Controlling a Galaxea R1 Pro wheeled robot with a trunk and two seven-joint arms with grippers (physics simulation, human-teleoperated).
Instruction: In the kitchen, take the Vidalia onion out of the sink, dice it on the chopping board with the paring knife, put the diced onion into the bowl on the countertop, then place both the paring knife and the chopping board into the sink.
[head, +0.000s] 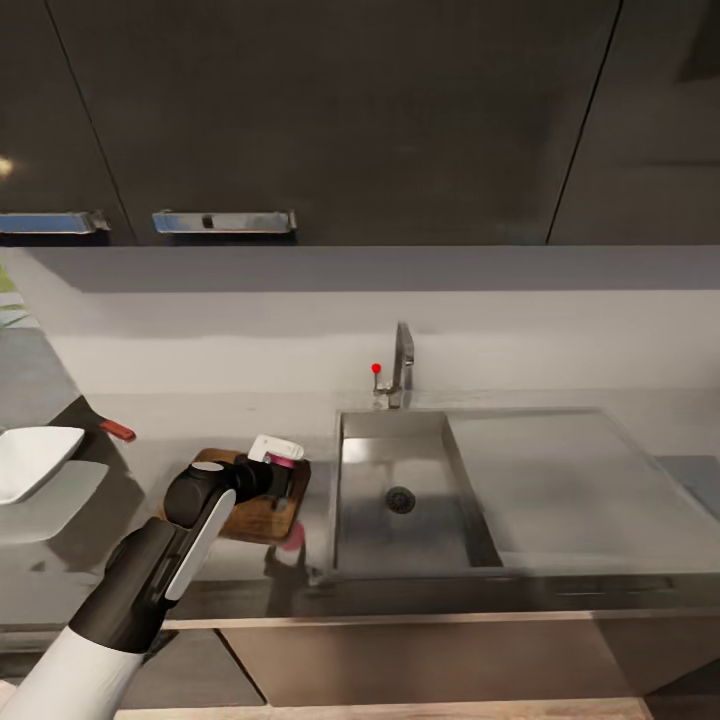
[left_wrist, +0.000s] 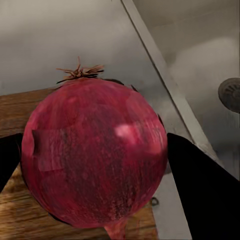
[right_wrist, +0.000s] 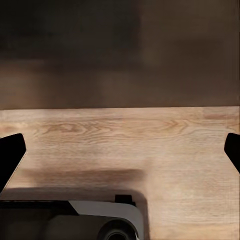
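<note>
Holding the onion (left_wrist: 92, 157) over the chopping board (head: 262, 508), the left gripper (head: 283, 482) has its 2 fingers (left_wrist: 202, 185) clamped on either side of the red bulb; the board lies on the countertop (head: 150, 440) just left of the sink (head: 395, 555); so step 1 looks done, since the basin is bare down to its drain; whether the onion already rests on the wood or hangs just above it I cannot tell. Left to do, by my reading: dicing, filling the bowl (head: 28, 460), and putting knife and board in the sink. The red knife handle (head: 118, 431) lies farther left, near the bowl and apart from the board. The right gripper (right_wrist: 120, 150) has its fingers (right_wrist: 10, 157) wide apart over a pale wooden floor, gripping nothing.
</note>
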